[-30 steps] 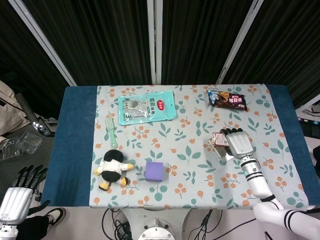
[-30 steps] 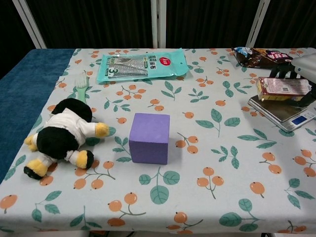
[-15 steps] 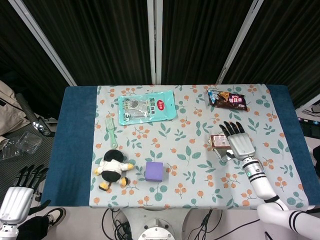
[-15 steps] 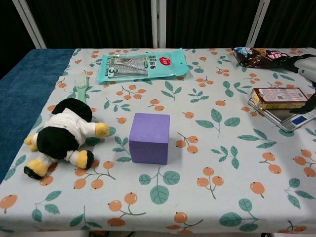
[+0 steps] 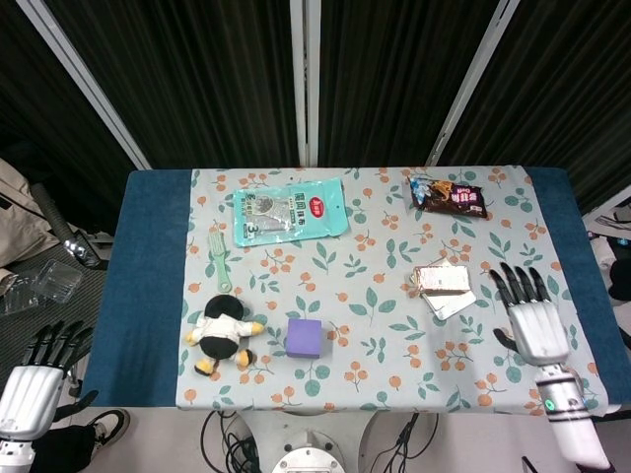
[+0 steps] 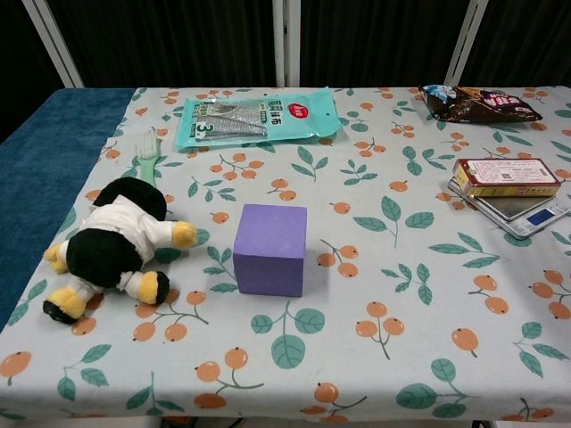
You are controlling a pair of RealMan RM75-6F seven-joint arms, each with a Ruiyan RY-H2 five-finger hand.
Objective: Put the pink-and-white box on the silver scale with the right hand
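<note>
The pink-and-white box (image 5: 441, 280) (image 6: 505, 176) lies flat on the silver scale (image 5: 452, 303) (image 6: 520, 210) at the right side of the table, overhanging the scale's left side. My right hand (image 5: 531, 317) hovers to the right of the scale near the table's front right, fingers spread and empty, apart from the box. It does not show in the chest view. My left hand (image 5: 37, 379) hangs off the table's front left corner, fingers apart, holding nothing.
A purple cube (image 5: 306, 338) (image 6: 270, 249) and a black-and-white plush toy (image 5: 224, 337) (image 6: 113, 242) sit near the front. Further back lie a green fork (image 5: 220, 258), a teal packet (image 5: 292, 211) and a dark snack bag (image 5: 449, 195).
My right hand let go of the box, leaving it on the scale, and drew back to the right and toward the front edge. The left hand barely moved.
</note>
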